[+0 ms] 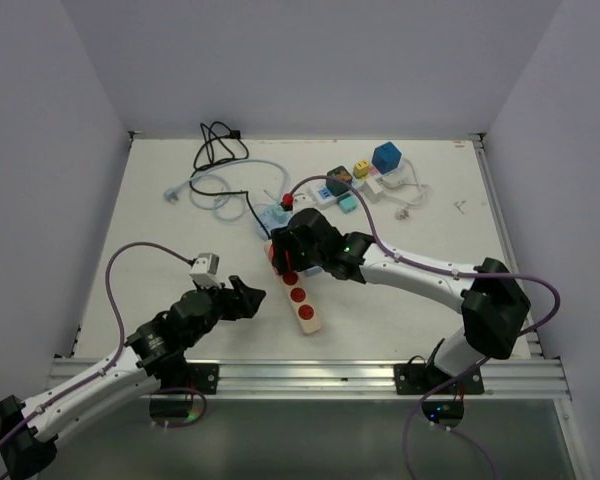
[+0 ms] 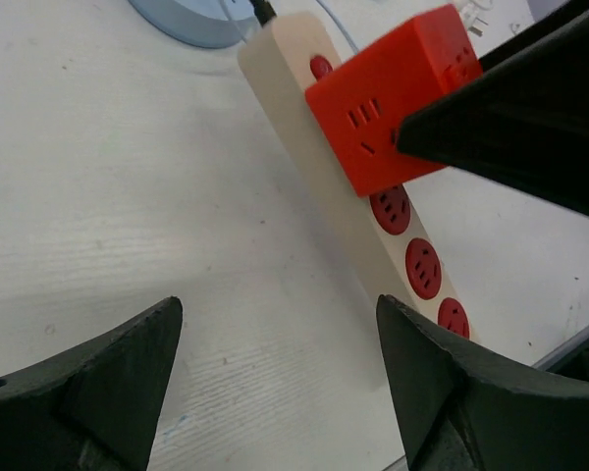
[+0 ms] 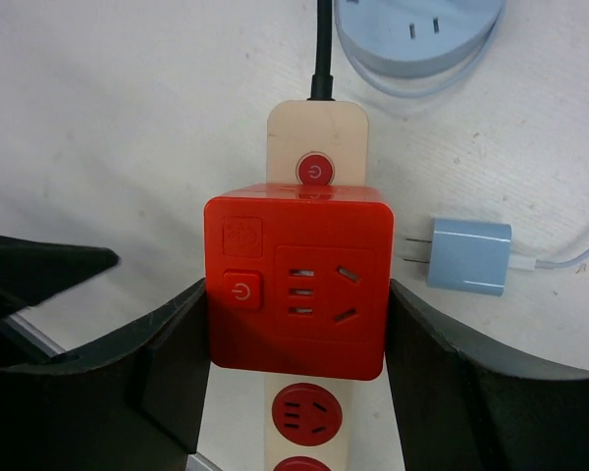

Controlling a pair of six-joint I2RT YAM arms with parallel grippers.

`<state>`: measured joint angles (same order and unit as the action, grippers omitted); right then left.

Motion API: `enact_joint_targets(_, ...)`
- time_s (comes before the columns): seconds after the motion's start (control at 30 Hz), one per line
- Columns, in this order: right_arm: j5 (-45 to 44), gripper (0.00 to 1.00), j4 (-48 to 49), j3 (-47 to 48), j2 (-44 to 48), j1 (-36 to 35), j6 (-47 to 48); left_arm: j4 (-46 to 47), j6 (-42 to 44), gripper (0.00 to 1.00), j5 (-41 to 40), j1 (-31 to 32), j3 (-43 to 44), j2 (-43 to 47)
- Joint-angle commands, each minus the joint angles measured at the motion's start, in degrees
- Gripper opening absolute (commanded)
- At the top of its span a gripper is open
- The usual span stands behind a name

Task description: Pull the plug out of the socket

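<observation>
The red plug (image 3: 296,283) is a fat cube. It sits on the power strip (image 3: 317,147), right by the strip's round button, at the end that points to the far edge of the table (image 1: 150,210). It looks pushed in, but I cannot see the pins. The strip hangs from the plug about over the middle of the table and slants down toward the near edge. 3 of its red sockets are bare.

The right gripper (image 3: 296,329) squeezes the plug, with 1 finger flat on each side. The left gripper (image 2: 280,314) hangs just beside the strip, on the side nearer the left edge. Its 2 fingers are wide apart and hold nothing.

I think the pull comes next. Nothing presses the strip down, so the whole strip has come up with the plug. The cube's sides look smooth, so the fingers could slip off. A crooked pull could jam the pins. A small blue charger (image 3: 468,257) lies near and could get bumped.
</observation>
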<state>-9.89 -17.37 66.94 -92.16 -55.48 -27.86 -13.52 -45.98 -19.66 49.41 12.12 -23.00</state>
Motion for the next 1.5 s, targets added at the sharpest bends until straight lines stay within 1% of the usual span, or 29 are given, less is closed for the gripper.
enact_joint_targets(0.0, 0.48, 0.00, 9.71, -0.75, 5.93, 0.20, -6.85, 12.51, -0.96, 0.86, 6.55, -0.01, -3.14, 0.07)
enact_joint_targets(0.07, 1.62, 0.00, 12.17, -2.06, 7.07, 0.20, -8.26, 17.45, -0.34, 0.90, 8.75, -0.01, -4.21, -0.72)
enact_joint_targets(0.1, 2.06, 0.00, 14.01, -2.42, 7.26, 0.20, -8.88, 21.56, -0.08, 0.91, 10.50, -0.01, -5.08, -1.16)
enact_joint_targets(0.17, 3.20, 0.00, 15.51, -3.12, 7.78, 0.20, -10.20, 25.10, 0.36, 0.94, 12.44, -0.01, -5.61, -2.92)
enact_joint_targets(0.2, 3.73, 0.00, 16.82, -3.30, 7.96, 0.20, -10.63, 28.60, 0.62, 0.94, 13.15, -0.01, -5.96, -3.62)
enact_joint_targets(0.33, 5.58, 0.00, 21.31, -5.58, 9.01, 0.11, -12.65, 36.18, 0.10, 0.96, 15.44, -0.01, -6.85, -7.13)
enact_joint_targets(0.4, 6.11, 0.00, 23.86, -7.25, 10.06, 0.11, -13.10, 36.37, -0.25, 0.96, 15.53, -0.01, -5.97, -9.07)
enact_joint_targets(0.53, 5.94, 0.00, 27.03, -9.63, 12.43, 0.11, -14.33, 33.65, -1.13, 0.95, 15.09, 0.07, -4.47, -14.77)
enact_joint_targets(0.63, 5.23, 0.00, 28.35, -10.95, 14.54, 0.02, -14.33, 31.54, -2.18, 0.94, 14.21, 0.07, -4.65, -15.58)
enact_joint_targets(0.73, 4.35, 0.00, 28.70, -12.00, 16.13, 0.03, -14.33, 29.25, -2.36, 0.93, 12.63, 0.07, -5.09, -14.44)
enact_joint_targets(0.83, 4.96, 0.00, 31.33, -13.67, 16.83, 0.02, -15.47, 30.30, -2.63, 0.93, 12.19, 0.07, -5.61, -14.26)
enact_joint_targets(0.9, 5.75, 0.00, 34.23, -14.81, 16.93, 0.02, -16.00, 32.67, -2.72, 0.93, 12.89, 0.07, -5.70, -15.05)
enact_joint_targets(1.03, 6.99, 0.00, 40.03, -17.10, 16.31, -0.59, -17.49, 32.85, -1.75, 0.88, 12.98, 0.07, -4.04, -19.52)
enact_joint_targets(1.07, 6.38, 0.00, 40.91, -18.15, 16.40, -0.68, -17.76, 32.85, -1.84, 0.83, 12.63, -0.01, -3.86, -19.97)
enact_joint_targets(1.13, 6.02, 0.00, 43.20, -19.03, 17.01, -0.77, -18.28, 33.20, -1.92, 0.75, 12.46, -0.01, -4.12, -20.41)
enact_joint_targets(1.2, 5.32, 0.00, 43.82, -19.83, 17.36, -0.77, -18.37, 33.29, -2.36, 0.52, 11.75, -0.01, -5.00, -20.33)
enact_joint_targets(1.23, 5.06, 0.00, 43.91, -20.00, 17.45, -0.85, -18.29, 33.12, -2.80, 0.29, 11.32, -0.01, -5.26, -19.72)
enact_joint_targets(1.27, 4.88, 0.00, 43.47, -20.09, 17.63, -0.77, -18.02, 32.51, -3.15, 0.18, 10.18, -0.01, -5.79, -19.45)
enact_joint_targets(1.33, 4.35, 0.00, 42.94, -20.00, 17.72, -0.77, -16.89, 31.63, -4.55, 0.00, 8.86, -0.01, -6.23, -17.79)
enact_joint_targets(1.47, 2.43, 0.00, 41.10, -20.27, 18.24, -1.29, -14.86, 29.08, -6.05, 0.00, 6.31, -0.10, -6.15, -15.32)
